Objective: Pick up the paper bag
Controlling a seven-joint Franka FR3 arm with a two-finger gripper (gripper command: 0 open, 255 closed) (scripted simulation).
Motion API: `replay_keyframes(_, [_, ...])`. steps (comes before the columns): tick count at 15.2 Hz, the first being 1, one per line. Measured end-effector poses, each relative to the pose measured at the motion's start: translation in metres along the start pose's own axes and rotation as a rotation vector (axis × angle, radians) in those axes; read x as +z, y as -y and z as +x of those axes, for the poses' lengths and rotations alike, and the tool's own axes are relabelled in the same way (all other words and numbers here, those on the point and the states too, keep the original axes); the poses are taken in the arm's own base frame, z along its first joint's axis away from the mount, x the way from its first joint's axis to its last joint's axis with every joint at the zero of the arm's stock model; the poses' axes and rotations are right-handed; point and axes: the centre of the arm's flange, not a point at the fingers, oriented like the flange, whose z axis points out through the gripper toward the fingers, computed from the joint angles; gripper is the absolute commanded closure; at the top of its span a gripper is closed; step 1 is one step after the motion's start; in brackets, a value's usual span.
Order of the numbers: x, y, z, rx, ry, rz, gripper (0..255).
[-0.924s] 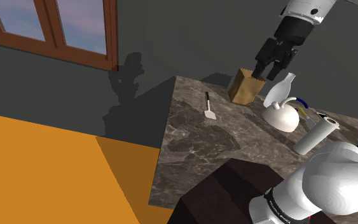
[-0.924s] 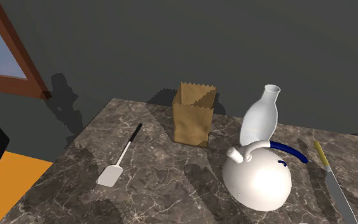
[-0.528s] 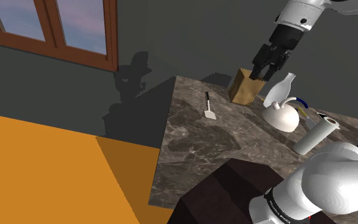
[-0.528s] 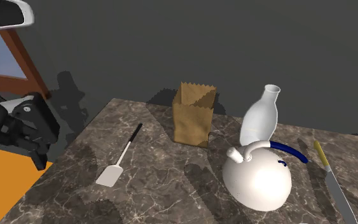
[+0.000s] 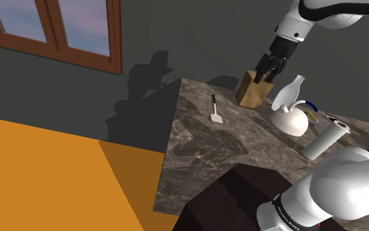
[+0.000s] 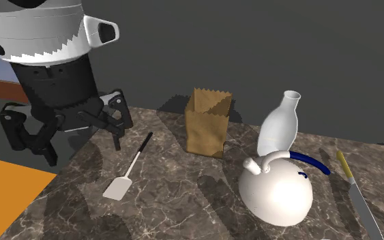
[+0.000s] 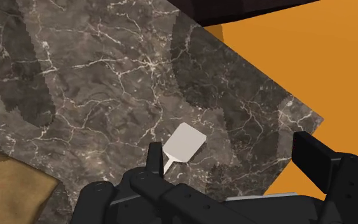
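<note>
Spread jaws now nearer zigzag-rimmed brown bag [image 6: 207,129]

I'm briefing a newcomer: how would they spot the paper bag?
Find the dark marble table. At its edge by the grey wall stands the paper bag, beside a white bottle and kettle. It alone is brown, with a zigzag-cut open top.

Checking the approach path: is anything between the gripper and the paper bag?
Nothing visible does. The open gripper hangs well off to the side of the paper bag, with open air between. The spatula lies on one side of the bag, the kettle and bottle on the other.
</note>
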Motion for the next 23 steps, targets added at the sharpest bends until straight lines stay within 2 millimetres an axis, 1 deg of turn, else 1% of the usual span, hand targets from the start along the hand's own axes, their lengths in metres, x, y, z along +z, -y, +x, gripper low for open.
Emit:
replay_keyframes(4, [0.011,-0.037,0.025,-0.015,-0.005,-0.025,0])
replay_keyframes(6, [0.022,-0.058,0.039,-0.022,-0.007,-0.037,0])
replay_keyframes(7, [0.025,-0.065,0.046,-0.026,-0.008,-0.043,0])
replay_keyframes(9, [0.026,-0.087,0.059,-0.033,-0.011,-0.055,0])
replay_keyframes(11, [0.033,-0.104,0.073,-0.041,-0.014,-0.067,0])
replay_keyframes(13, [0.039,-0.126,0.091,-0.048,-0.016,-0.08,0])
replay_keyframes(15, [0.044,-0.145,0.102,-0.055,-0.018,-0.092,0])
replay_keyframes(18, [0.05,-0.17,0.124,-0.066,-0.022,-0.111,0])
replay_keyframes(21, [0.06,-0.204,0.146,-0.077,-0.026,-0.13,0])
replay_keyframes(22, [0.062,-0.213,0.156,-0.081,-0.026,-0.136,0])
replay_keyframes(23, [0.065,-0.221,0.161,-0.085,-0.027,-0.142,0])
